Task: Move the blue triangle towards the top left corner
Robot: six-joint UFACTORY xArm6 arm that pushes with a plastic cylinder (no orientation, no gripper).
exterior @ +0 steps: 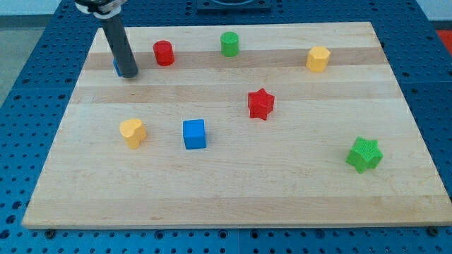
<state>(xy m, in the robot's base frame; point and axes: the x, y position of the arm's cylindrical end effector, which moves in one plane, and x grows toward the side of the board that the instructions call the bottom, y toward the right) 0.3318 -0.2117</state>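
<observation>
Small blue block [116, 67] near the wooden board's [233, 204] top-left corner is mostly hidden behind the dark rod, only a sliver shows on the rod's left, shape unreadable. My tip [128, 74] sits just right of that sliver; contact can't be confirmed. Arm's upper part [99, 5] is cut off by the view's top edge.

Board [233, 204] contents, as we find them. Top row, left to right: blue block [117, 67], mostly hidden behind our tip [129, 74]; red cylinder [164, 53]; green cylinder [229, 44]; yellow block [318, 58]. Centre: red star [260, 104]. Lower left: yellow heart [132, 132], blue cube [194, 134] beside it. Lower right: green star [364, 154].
</observation>
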